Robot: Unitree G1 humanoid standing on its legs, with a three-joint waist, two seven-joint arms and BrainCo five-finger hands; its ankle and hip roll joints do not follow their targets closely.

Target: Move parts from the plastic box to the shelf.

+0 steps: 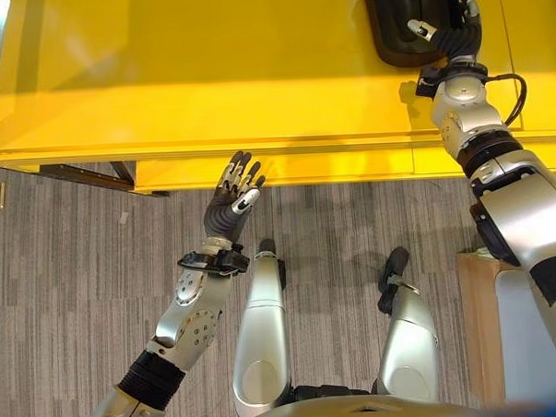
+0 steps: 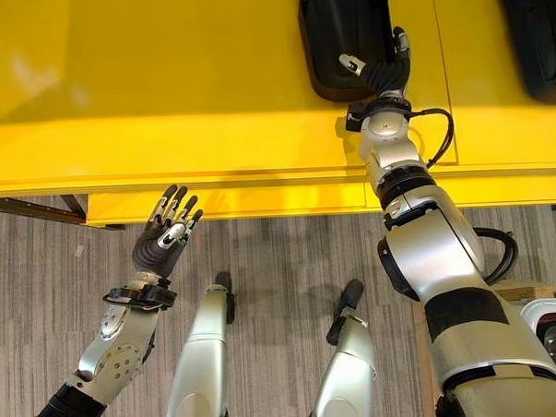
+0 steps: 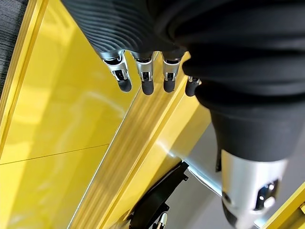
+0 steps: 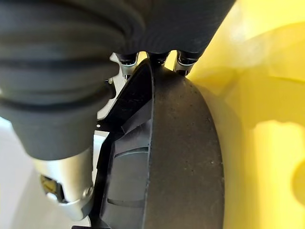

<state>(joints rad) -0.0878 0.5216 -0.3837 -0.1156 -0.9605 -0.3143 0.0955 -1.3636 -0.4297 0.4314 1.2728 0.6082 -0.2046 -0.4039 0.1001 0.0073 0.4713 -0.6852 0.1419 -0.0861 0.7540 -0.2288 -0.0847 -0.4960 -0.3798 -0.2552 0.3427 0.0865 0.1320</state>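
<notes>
A black moulded part lies on the yellow shelf at its far right. My right hand is open at the part's near right edge, thumb on top and fingers at the rim. A second black part lies further right on the shelf. My left hand hangs open over the floor just before the shelf's front edge, fingers straight, holding nothing.
The shelf's front lip runs across the view above a grey striped floor. A wooden stand with a pale box on it sits at my lower right. Dark brackets show under the shelf at left.
</notes>
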